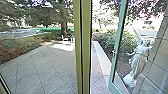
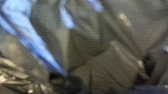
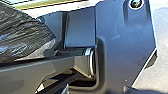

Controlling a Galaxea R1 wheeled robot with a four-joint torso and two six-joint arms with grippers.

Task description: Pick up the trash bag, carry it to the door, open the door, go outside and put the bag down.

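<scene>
Dark, shiny, crumpled plastic of the trash bag (image 2: 100, 57) is spread close before the camera in the left wrist view, with bluish glints on its folds. In the right wrist view the black trash bag (image 3: 22, 32) hangs at one side of the robot's dark plate. How the bag is held is hidden. A glass door (image 1: 117, 47) with a green frame stands open outward at the right of the head view. Fingers cannot be made out in either wrist view.
A thick olive post (image 1: 83, 47) rises mid-view, with a glass pane left of it. Beyond lie paving (image 1: 45, 67), a low kerb (image 1: 102, 58), bushes and a tree (image 1: 63, 17). A white statue (image 1: 137, 60) shows behind the door's glass.
</scene>
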